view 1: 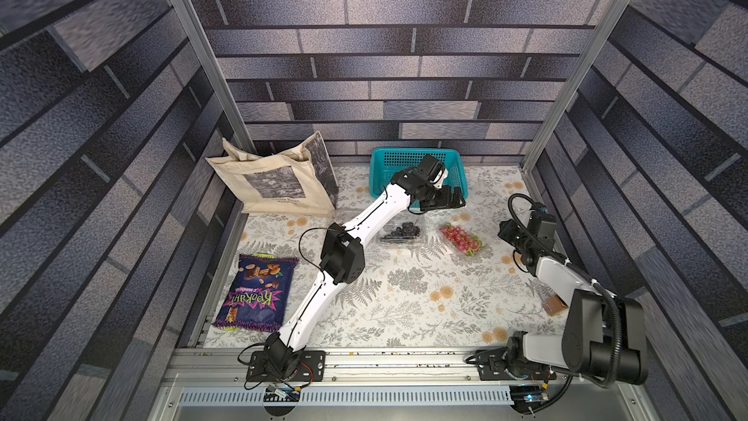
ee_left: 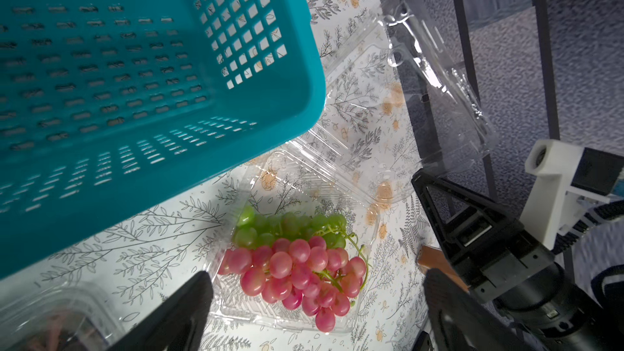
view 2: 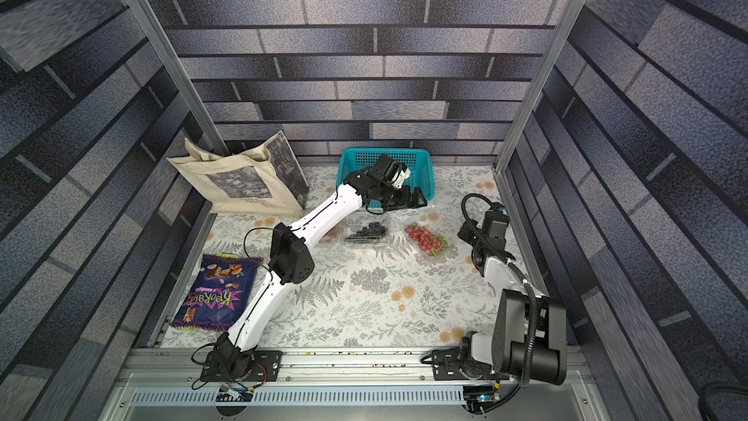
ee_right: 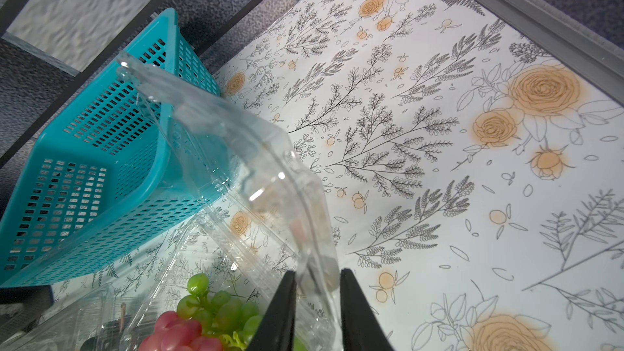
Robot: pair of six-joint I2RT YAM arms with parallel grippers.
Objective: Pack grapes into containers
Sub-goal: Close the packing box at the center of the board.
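lid (ee_right: 219,150) between right gripper's (ee_right: 318,271) fingers (ee_right: 280,308), grapes (ee_right: 189,329) beside

The red grapes (ee_left: 297,275) and green grapes (ee_left: 290,227) looked smooth and glossy. They lay in a thin, clear plastic clamshell container (ee_left: 270,315), and its see-through clamshell lid (ee_right: 236,150) caught bright glints. The teal basket (ee_left: 304,113) was smooth perforated plastic with a soft sheen. A smooth printed floral sheet covered the surface (ee_right: 439,130). The right claw (ee_right: 317,273) was matt black. The tote bag (view 1: 259,188) was matt beige cloth, the snack bag (view 1: 259,293) glossy film, and the front rail (view 1: 404,360) brushed metal.
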